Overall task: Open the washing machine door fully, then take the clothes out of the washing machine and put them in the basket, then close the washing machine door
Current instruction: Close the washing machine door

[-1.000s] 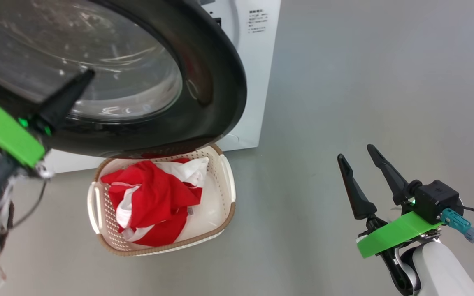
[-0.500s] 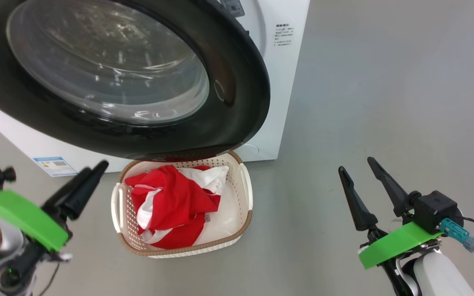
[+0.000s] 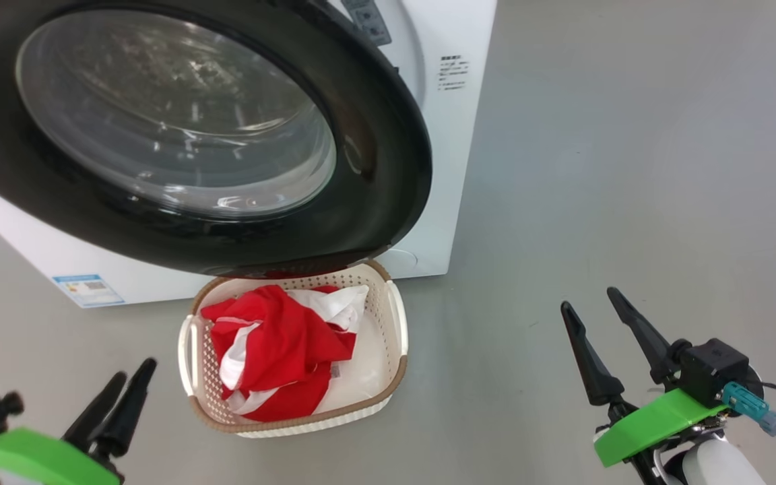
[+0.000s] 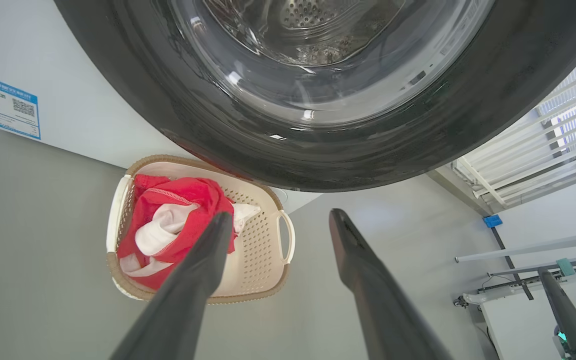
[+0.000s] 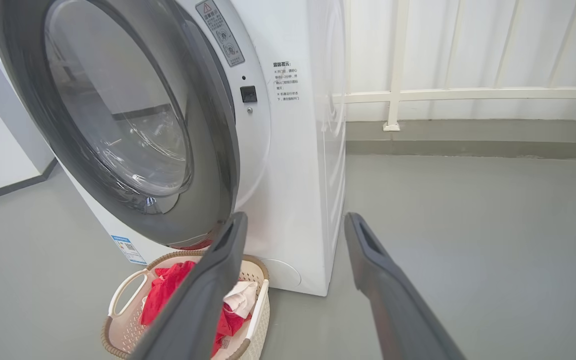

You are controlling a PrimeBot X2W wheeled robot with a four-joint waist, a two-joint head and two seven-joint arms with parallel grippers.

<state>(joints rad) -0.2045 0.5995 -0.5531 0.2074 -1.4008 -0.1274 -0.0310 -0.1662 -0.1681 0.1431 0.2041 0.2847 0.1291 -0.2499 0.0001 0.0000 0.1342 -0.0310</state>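
Left gripper (image 3: 135,369) and right gripper (image 3: 589,299) hover spread wide and empty, apparently because the clothes (image 3: 280,350) already lie in the basket (image 3: 395,323) ahead, beneath the washing machine door (image 3: 374,168).

The washing machine door (image 3: 374,168) runs off the head view's top and left edges. Its black rim hides the far end of the basket (image 3: 396,323). The clothes (image 3: 287,343) lie bunched, so separate garments cannot be counted. On the washing machine (image 3: 459,175), the print of the white label (image 3: 452,73) and the blue sticker (image 3: 88,288) is too small to read. The bottom edge cuts off the left gripper (image 3: 133,370) below its fingers. In the right wrist view, one of the right gripper's fingers (image 5: 203,300) covers part of the basket.
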